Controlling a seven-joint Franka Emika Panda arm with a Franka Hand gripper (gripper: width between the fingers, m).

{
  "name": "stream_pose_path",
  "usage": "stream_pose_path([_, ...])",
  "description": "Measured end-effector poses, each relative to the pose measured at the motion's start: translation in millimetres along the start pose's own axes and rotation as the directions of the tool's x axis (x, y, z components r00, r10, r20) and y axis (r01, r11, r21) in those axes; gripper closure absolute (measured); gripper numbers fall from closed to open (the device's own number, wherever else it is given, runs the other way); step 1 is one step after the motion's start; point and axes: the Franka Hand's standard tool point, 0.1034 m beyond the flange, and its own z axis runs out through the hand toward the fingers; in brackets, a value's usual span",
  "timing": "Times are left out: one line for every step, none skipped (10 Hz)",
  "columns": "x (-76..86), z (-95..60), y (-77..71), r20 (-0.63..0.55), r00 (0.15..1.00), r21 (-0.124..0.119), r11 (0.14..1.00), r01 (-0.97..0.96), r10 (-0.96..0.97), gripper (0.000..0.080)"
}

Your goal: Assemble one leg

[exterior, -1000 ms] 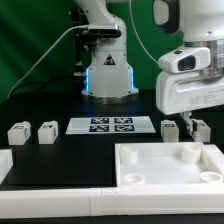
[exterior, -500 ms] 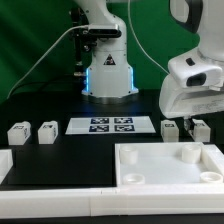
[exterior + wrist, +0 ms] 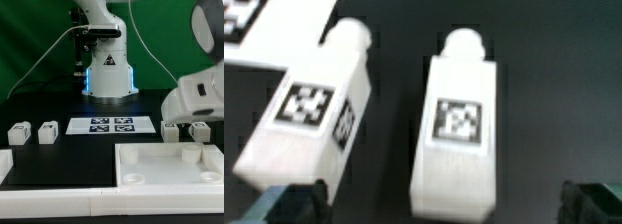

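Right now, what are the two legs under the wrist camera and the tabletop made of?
Legs: likely white plastic, matte, smooth rounded edges; tags look printed. Tabletop: seemingly same matte white plastic, moulded-looking rim and sockets. Exact plastic unclear.

We are seeing the gripper (image 3: 188, 118) hanging low at the exterior view's right, over a pair of legs (image 3: 170, 128) — how its jaws are standing we are not making out. Two more legs (image 3: 18, 132) are sitting apart at that view's left, the marker board (image 3: 113, 125) is lying between the groups, and the white tabletop (image 3: 150, 172) is resting nearest the camera on the black surface (image 3: 60, 110).
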Motion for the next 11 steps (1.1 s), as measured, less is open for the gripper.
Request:
stream_pose_path([8.1,-2.0,-0.8,-0.003,1.0,0.005,1.0,0.001,-0.001,0.0151])
stream_pose_path([8.2,-0.4,0.0,-0.006,1.0,0.006,1.0,-0.003,0.003,0.0151])
stream_pose_path([8.9,2.8,-1.0,-0.002,1.0,0.004,1.0,-0.005,0.005,0.0151])
stream_pose_path([9.3,6.2,-3.3,0.0,1.0,0.0,1.0,-0.002,0.002,0.0151])
stream_pose_path([10.6,9.5,-6.9,-0.005,1.0,-0.005,1.0,0.002,-0.002,0.0151])
stream_pose_path([11.5,13.9,-10.7,-0.008,1.0,-0.014,1.0,0.007,-0.007,0.0151])
stream_pose_path([12.2,18.8,-14.5,-0.007,1.0,-0.022,1.0,0.012,-0.012,0.0151])
stream_pose_path([11.8,21.4,-16.1,-0.003,1.0,-0.026,1.0,0.015,-0.015,0.0151])
stream_pose_path([11.6,24.6,-15.7,0.0,1.0,-0.027,1.0,0.015,-0.015,0.0151])
stream_pose_path([11.7,27.0,-15.3,0.002,1.0,-0.028,0.999,0.015,-0.015,0.0151])
stream_pose_path([12.5,28.1,-14.9,-0.001,1.0,-0.03,0.999,0.015,-0.015,0.0151])
